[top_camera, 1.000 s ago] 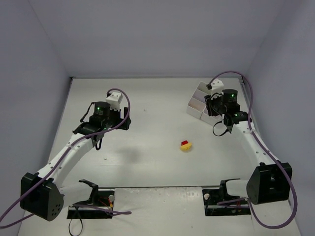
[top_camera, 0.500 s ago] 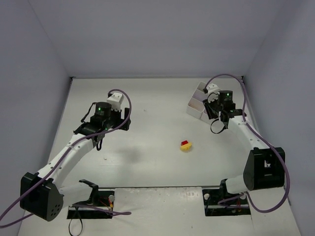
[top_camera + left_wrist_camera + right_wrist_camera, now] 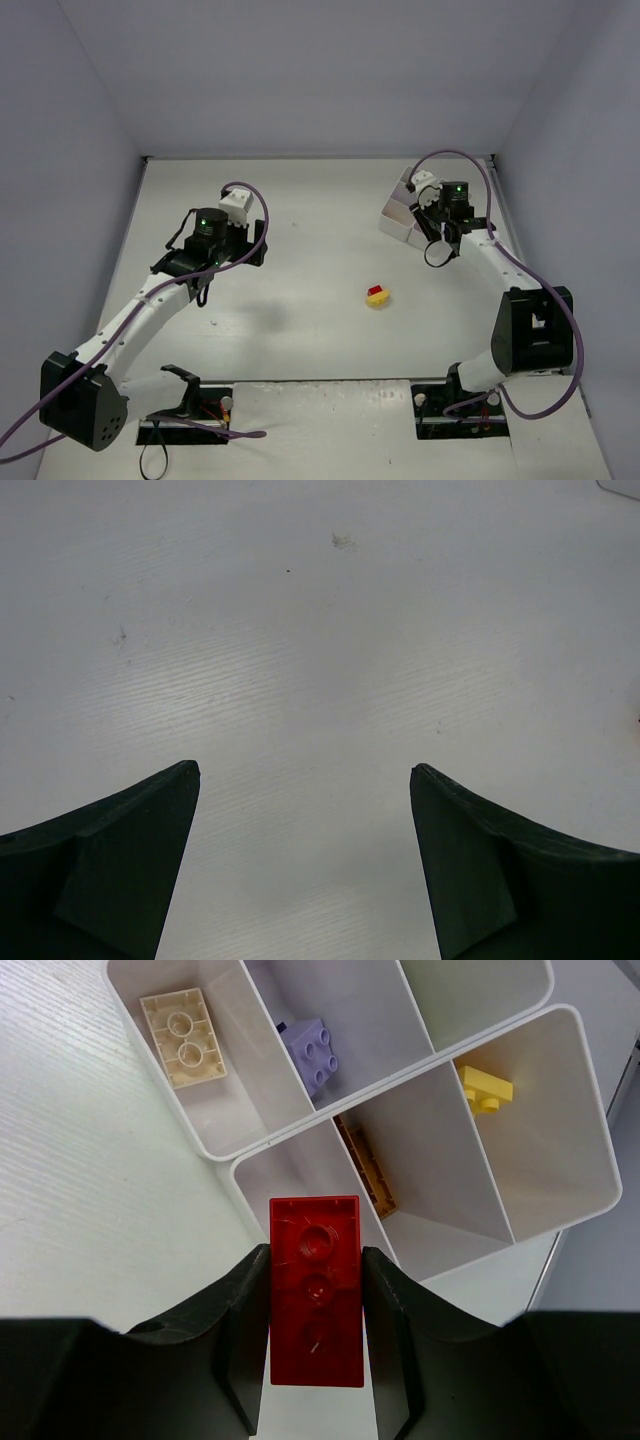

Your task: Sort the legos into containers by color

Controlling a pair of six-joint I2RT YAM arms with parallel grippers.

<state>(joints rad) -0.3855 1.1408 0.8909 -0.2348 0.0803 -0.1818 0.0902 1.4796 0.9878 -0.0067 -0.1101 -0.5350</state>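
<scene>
My right gripper (image 3: 316,1252) is shut on a red brick (image 3: 316,1300), held lengthwise with its hollow underside facing the camera. It hangs at the near edge of the white compartment tray (image 3: 590,1160). Compartments hold a cream brick (image 3: 183,1038), a lavender brick (image 3: 316,1052), a brown brick (image 3: 366,1165) and a yellow brick (image 3: 487,1088). In the top view the right gripper (image 3: 428,212) is over the tray (image 3: 398,212). A red brick stacked on a yellow one (image 3: 378,295) lies mid-table. My left gripper (image 3: 305,768) is open over bare table, also seen at the left (image 3: 252,243).
The tray sits at the back right, close to the right wall (image 3: 560,150). The back wall (image 3: 320,90) runs just behind it. The arm bases and cabling (image 3: 200,410) line the near edge.
The right arm has come down over the tray with the red brick in its grip. The left arm has not moved.
</scene>
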